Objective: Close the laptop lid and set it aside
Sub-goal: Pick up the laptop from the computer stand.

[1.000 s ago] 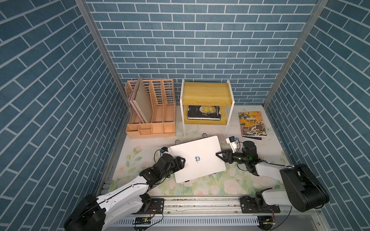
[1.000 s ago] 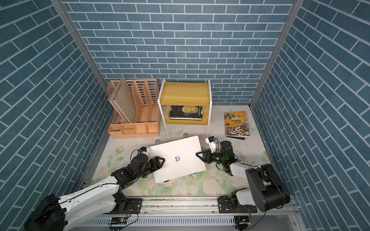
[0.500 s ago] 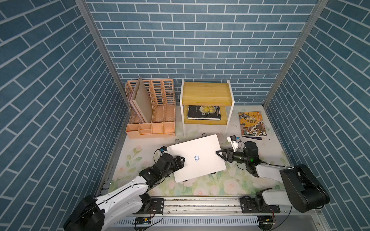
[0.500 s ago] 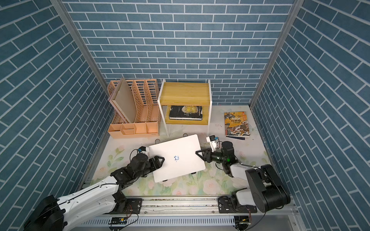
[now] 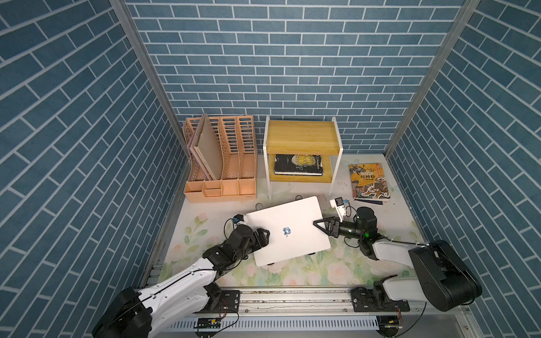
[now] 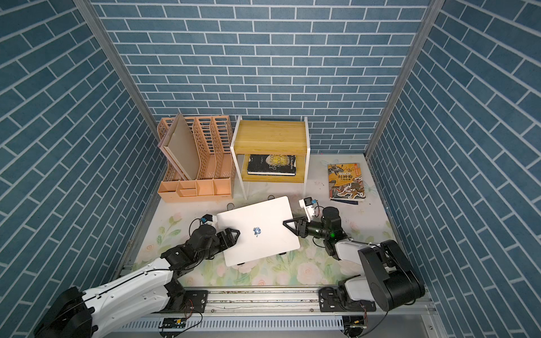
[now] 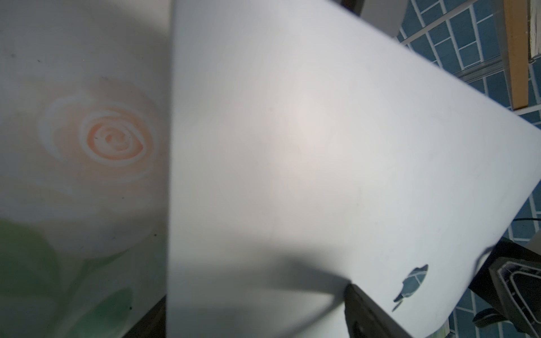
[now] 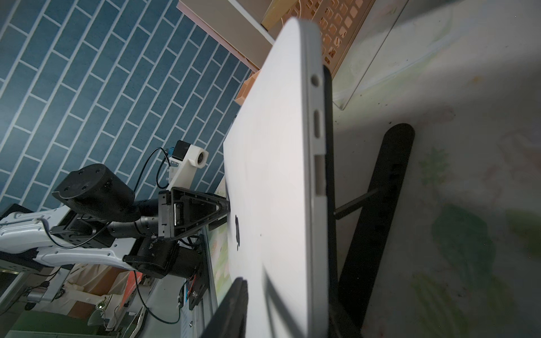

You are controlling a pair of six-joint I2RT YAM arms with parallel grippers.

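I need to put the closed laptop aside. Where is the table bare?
Bare mat lies between the laptop and the front rail, and between the organizer and the left gripper. The shelf top is bare too. Crowded: the right side, around the book and right gripper.

White-shelled left arm [image 5: 181,281] and right arm [image 5: 392,251], black joints, black cables

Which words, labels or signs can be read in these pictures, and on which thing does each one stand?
"MOON", and less surely "SIXPENCE": on the cover of the black book; its other print is too small to read.
"封神榜": on the cover of the colourful book; the smaller characters are unreadable.
Apple logo, no words: on the lid.
Nothing else can be read.
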